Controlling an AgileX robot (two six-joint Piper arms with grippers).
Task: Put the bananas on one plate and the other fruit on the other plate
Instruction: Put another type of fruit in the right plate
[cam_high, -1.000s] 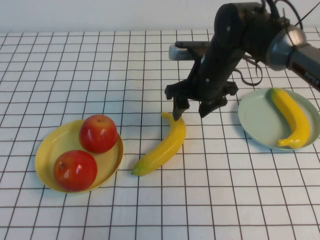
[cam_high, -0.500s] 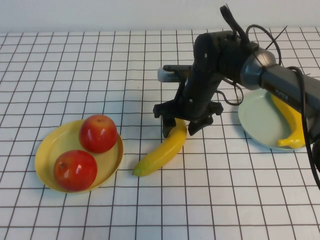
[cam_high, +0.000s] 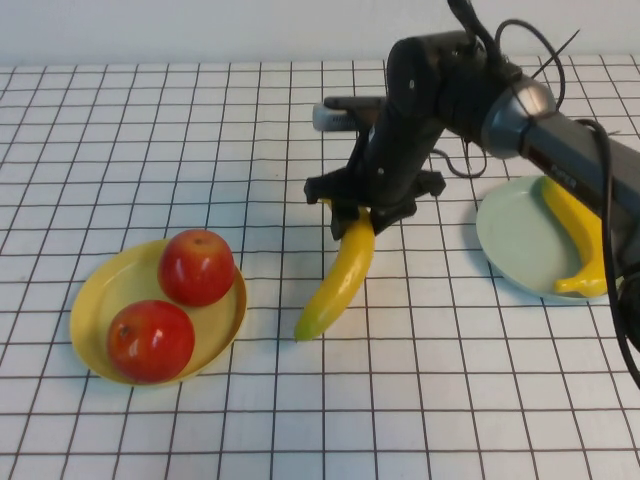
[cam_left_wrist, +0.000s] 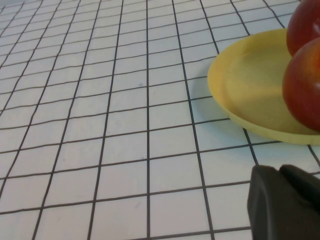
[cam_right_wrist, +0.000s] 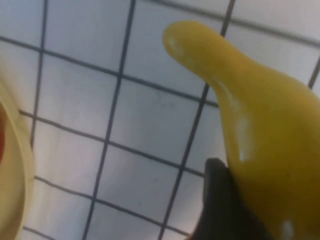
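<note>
- Two red apples (cam_high: 196, 266) (cam_high: 150, 339) are sitting together on the yellow plate (cam_high: 100, 290), on the left side of the checked surface (cam_high: 200, 140).
- One apple is lying nearer the far rim of that plate, and the other is lying nearer the front rim. They are just beside each other.
- One banana (cam_high: 338, 283) is hanging from the right tool (cam_high: 357, 215) in the middle of the surface. The tool is pinching the banana's top end, so the right tool is grasping the banana.
- The banana's lower tip is pointing down toward the surface, but I cannot tell if it is touching.
- In the right wrist view, a dark finger (cam_right_wrist: 220, 200) is pressing against the yellow banana (cam_right_wrist: 260, 140), with the checked surface behind it.
- One more banana (cam_high: 580, 235) is lying on the pale blue-green plate (cam_high: 515, 245) on the right side, partly hidden behind the right arm.
- The left tool (cam_left_wrist: 284, 202) is resting low near the yellow plate (cam_left_wrist: 240, 95), and it is clenched with nothing in it.
</note>
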